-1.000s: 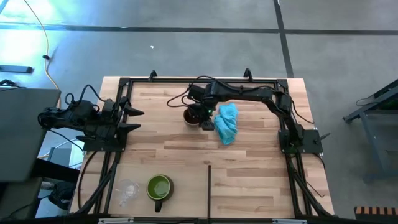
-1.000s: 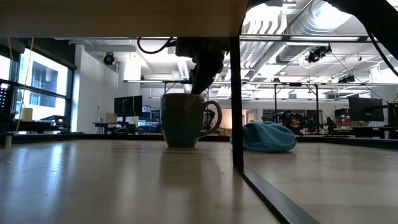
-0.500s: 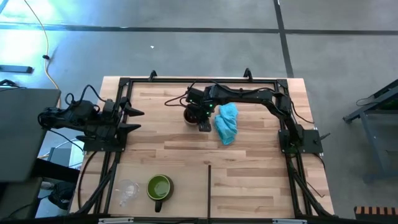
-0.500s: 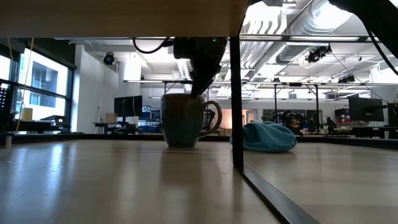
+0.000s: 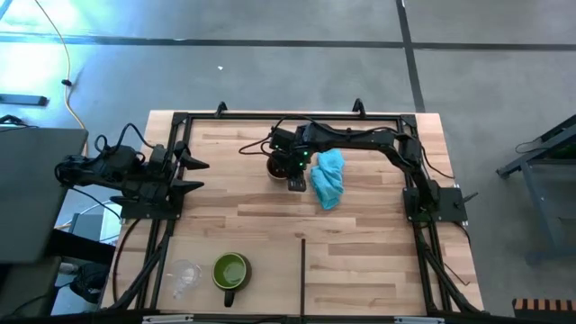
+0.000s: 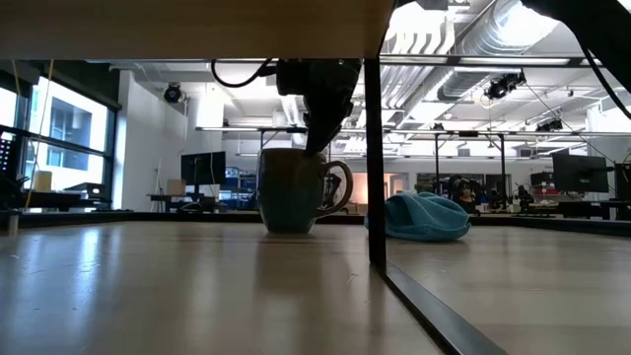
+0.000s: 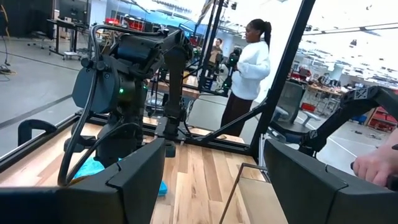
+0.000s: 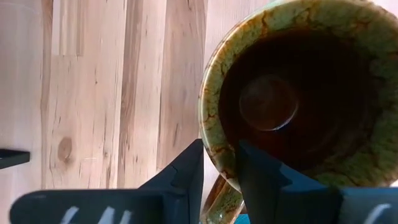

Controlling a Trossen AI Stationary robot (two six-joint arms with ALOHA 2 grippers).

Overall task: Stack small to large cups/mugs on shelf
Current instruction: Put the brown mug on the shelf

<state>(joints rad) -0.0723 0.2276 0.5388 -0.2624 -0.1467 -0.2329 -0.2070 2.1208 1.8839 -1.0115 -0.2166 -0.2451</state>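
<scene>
The brown mug (image 5: 275, 167) stands upright on its base at the far middle of the table, its handle (image 6: 337, 185) toward the light-blue cloth. My right gripper (image 8: 219, 163) reaches down onto its rim and is closing on it. The green mug (image 5: 230, 271) and the clear cup (image 5: 184, 275) stand at the near left on the pale wooden shelf (image 5: 369, 279). My left gripper (image 5: 191, 173) waits open at the table's left edge, holding nothing. My right gripper is closing on the brown mug's rim (image 8: 217, 158) just beside the handle, one finger (image 8: 255, 171) inside the mug and one (image 8: 186, 171) outside. The fingers come steeply from above, pointing down. The mug stands upright with its base on the table.
A crumpled light-blue cloth (image 5: 328, 178) lies right beside the mug, toward the table's right. Black frame rails (image 5: 270, 115) run along the table's edges, and a dark upright post (image 6: 375, 158) stands near the front. A person (image 7: 249, 68) stands in the room beyond the table.
My right gripper has turned a little at the wrist over the brown mug and its fingers are closing on the rim by the handle. The mug has stayed where it was.
</scene>
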